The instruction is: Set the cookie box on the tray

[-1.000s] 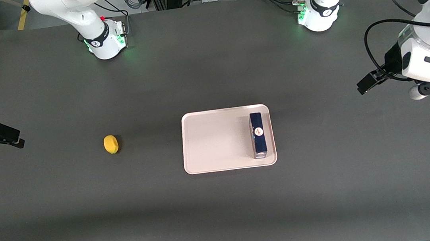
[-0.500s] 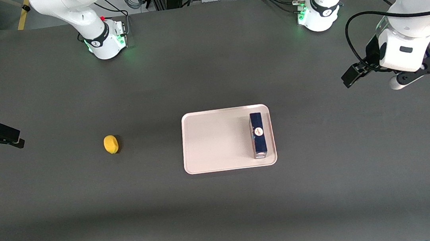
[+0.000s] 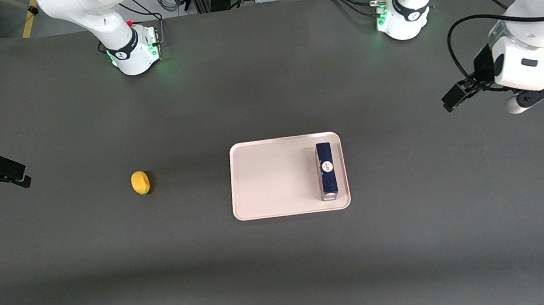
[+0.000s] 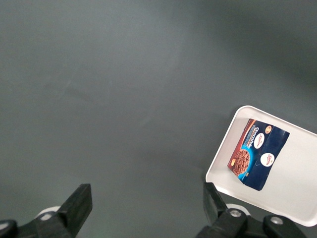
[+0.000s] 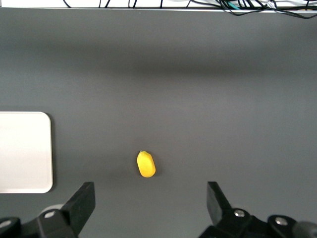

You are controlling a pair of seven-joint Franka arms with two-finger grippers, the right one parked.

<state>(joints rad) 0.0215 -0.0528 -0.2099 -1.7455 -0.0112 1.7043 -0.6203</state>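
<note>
The cookie box [image 3: 326, 171] is a dark-blue carton standing on a long narrow edge on the tray [image 3: 274, 177], at the tray's end toward the working arm. In the left wrist view its cookie picture face shows [image 4: 258, 153] inside the tray's rim [image 4: 221, 161]. My gripper [image 3: 543, 86] hangs above bare table toward the working arm's end, well apart from tray and box. In the wrist view the gripper [image 4: 146, 193] is open, its black fingers [image 4: 79, 198] spread wide with only dark table between them.
A small yellow rounded lump [image 3: 140, 182] lies on the dark table toward the parked arm's end, also seen as the lump [image 5: 146, 164] beside the tray's corner [image 5: 25, 151]. Two arm bases [image 3: 402, 20] stand along the table edge farthest from the front camera.
My gripper moved away from the front camera, first toward the tray, then back toward the working arm's end. The cookie box and tray have not moved.
</note>
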